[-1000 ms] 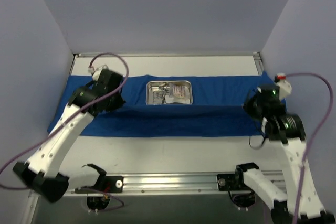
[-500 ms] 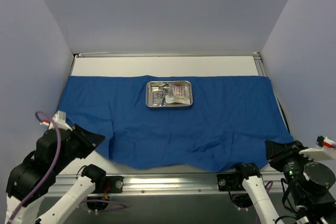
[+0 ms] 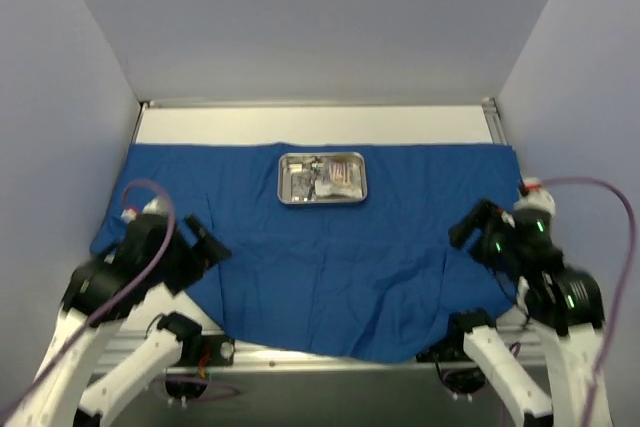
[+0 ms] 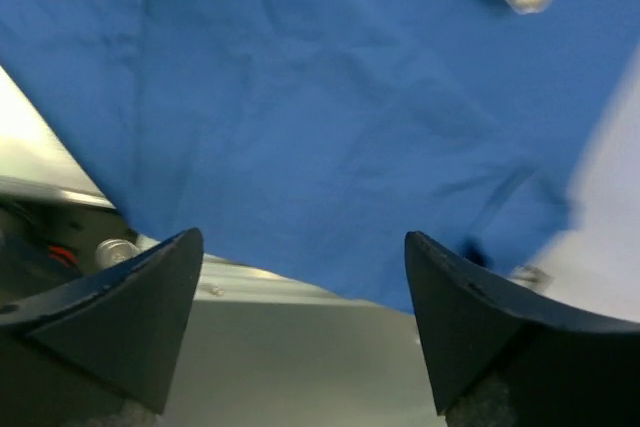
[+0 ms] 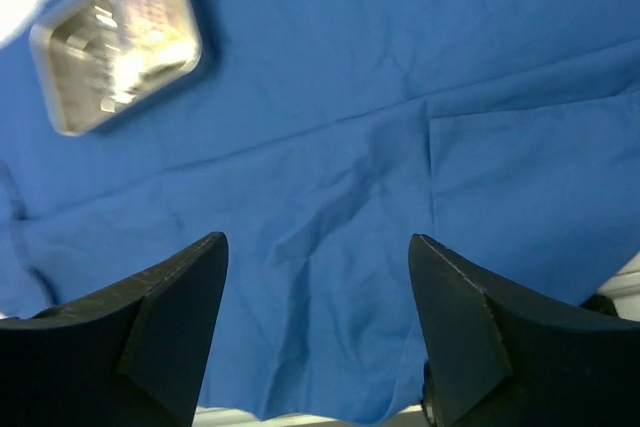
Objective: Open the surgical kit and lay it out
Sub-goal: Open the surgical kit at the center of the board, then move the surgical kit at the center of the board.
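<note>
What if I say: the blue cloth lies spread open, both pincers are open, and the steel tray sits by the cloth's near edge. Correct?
No: the steel tray sits by the far edge of the blue cloth, per the top external view. The cloth lies spread open, and the left pincer and right pincer are open.

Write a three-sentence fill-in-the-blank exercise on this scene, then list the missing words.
1. The small rectangular steel tray sits ___ the royal-blue cloth wrap.
2. The left arm's fingers stand ___, with the cloth's edge, the metal rail and the grey floor showing between them.
3. The right arm's fingers, also apart, hold ___.

Missing words: on; open; nothing.
</note>
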Action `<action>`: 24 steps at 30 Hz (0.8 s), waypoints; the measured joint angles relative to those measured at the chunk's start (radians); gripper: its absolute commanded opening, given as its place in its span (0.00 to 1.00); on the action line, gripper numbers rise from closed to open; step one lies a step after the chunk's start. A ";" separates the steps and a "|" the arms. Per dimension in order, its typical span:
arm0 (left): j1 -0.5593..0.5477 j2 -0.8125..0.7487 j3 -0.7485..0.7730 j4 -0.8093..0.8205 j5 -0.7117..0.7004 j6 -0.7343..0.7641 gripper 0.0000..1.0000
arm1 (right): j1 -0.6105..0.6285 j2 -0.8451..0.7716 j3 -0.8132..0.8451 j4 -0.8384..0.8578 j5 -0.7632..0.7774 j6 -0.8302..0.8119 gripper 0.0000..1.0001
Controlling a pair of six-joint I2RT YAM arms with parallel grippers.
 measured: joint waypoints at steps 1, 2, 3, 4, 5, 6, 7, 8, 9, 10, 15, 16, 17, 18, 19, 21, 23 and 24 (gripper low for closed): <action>0.000 0.076 0.003 0.019 -0.011 0.025 0.94 | 0.000 0.060 -0.020 0.025 -0.006 -0.009 0.71; 0.000 0.155 0.008 0.038 -0.028 0.052 0.95 | 0.000 0.122 -0.039 0.054 -0.006 -0.017 0.72; 0.000 0.238 0.017 0.057 -0.045 0.085 0.95 | 0.000 0.184 -0.055 0.084 -0.007 -0.024 0.72; 0.001 0.324 0.034 0.074 -0.073 0.122 0.95 | 0.000 0.245 -0.066 0.109 -0.006 -0.031 0.72; 0.003 0.396 0.052 0.098 -0.100 0.156 0.94 | 0.000 0.298 -0.077 0.140 -0.002 -0.036 0.73; 0.009 0.474 0.069 0.125 -0.122 0.193 0.93 | 0.000 0.357 -0.087 0.174 0.006 -0.041 0.73; 0.018 0.549 0.088 0.158 -0.146 0.237 0.92 | 0.000 0.412 -0.096 0.206 0.014 -0.044 0.73; 0.030 0.617 0.104 0.197 -0.162 0.276 0.91 | 0.000 0.471 -0.107 0.253 0.025 -0.047 0.73; 0.048 0.680 0.117 0.237 -0.170 0.316 0.89 | 0.000 0.517 -0.115 0.289 0.032 -0.050 0.73; 0.069 0.736 0.132 0.274 -0.173 0.354 0.88 | -0.002 0.561 -0.119 0.320 0.039 -0.053 0.73; 0.207 1.035 0.220 0.483 -0.158 0.528 0.84 | -0.023 0.822 -0.117 0.502 0.056 -0.083 0.73; 0.225 1.087 0.239 0.517 -0.153 0.554 0.84 | -0.028 0.874 -0.117 0.537 0.059 -0.090 0.73; 0.240 1.140 0.263 0.539 -0.150 0.578 0.84 | -0.032 0.924 -0.117 0.568 0.063 -0.098 0.73; 0.253 1.194 0.293 0.556 -0.144 0.600 0.84 | -0.037 0.970 -0.115 0.596 0.069 -0.106 0.73; 0.262 1.246 0.323 0.576 -0.136 0.618 0.84 | -0.042 1.012 -0.114 0.624 0.073 -0.114 0.73; 0.272 1.339 0.376 0.616 -0.125 0.654 0.84 | -0.049 1.091 -0.101 0.654 0.082 -0.128 0.73; 0.275 1.409 0.410 0.643 -0.107 0.683 0.84 | -0.054 1.160 -0.074 0.675 0.092 -0.140 0.73; 0.275 1.436 0.425 0.648 -0.099 0.695 0.84 | -0.055 1.186 -0.060 0.686 0.099 -0.146 0.73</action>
